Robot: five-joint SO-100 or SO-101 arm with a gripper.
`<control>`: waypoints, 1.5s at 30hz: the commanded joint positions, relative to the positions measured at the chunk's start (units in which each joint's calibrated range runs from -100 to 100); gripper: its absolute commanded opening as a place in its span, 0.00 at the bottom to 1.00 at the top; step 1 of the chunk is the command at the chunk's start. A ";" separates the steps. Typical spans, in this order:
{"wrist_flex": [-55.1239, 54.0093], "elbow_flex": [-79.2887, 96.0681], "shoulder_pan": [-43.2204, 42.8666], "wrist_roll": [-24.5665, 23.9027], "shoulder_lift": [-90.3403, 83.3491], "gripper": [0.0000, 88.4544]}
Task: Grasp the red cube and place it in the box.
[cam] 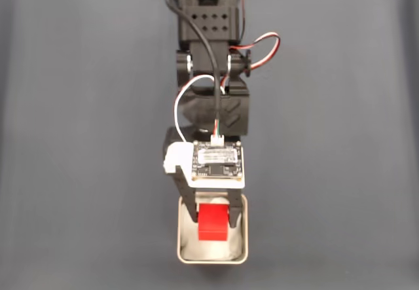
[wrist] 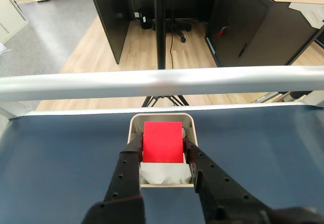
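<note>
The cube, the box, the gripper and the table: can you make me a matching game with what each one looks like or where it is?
Things:
1. cube
2. box
3. gripper
4. table

Descriptions:
A. dark grey-blue and flat
B. black fingers, one on each side of the cube
C. bright red, over the box's white lining
D. pale rim, rounded corners

Pairs: 1-C, 2-D, 3-B, 4-A
</note>
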 commanded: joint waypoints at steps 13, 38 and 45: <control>-1.61 -2.85 -0.10 0.44 -0.73 0.01; -3.91 0.16 0.61 0.54 -3.76 0.52; -3.99 0.52 0.53 0.44 -4.19 0.52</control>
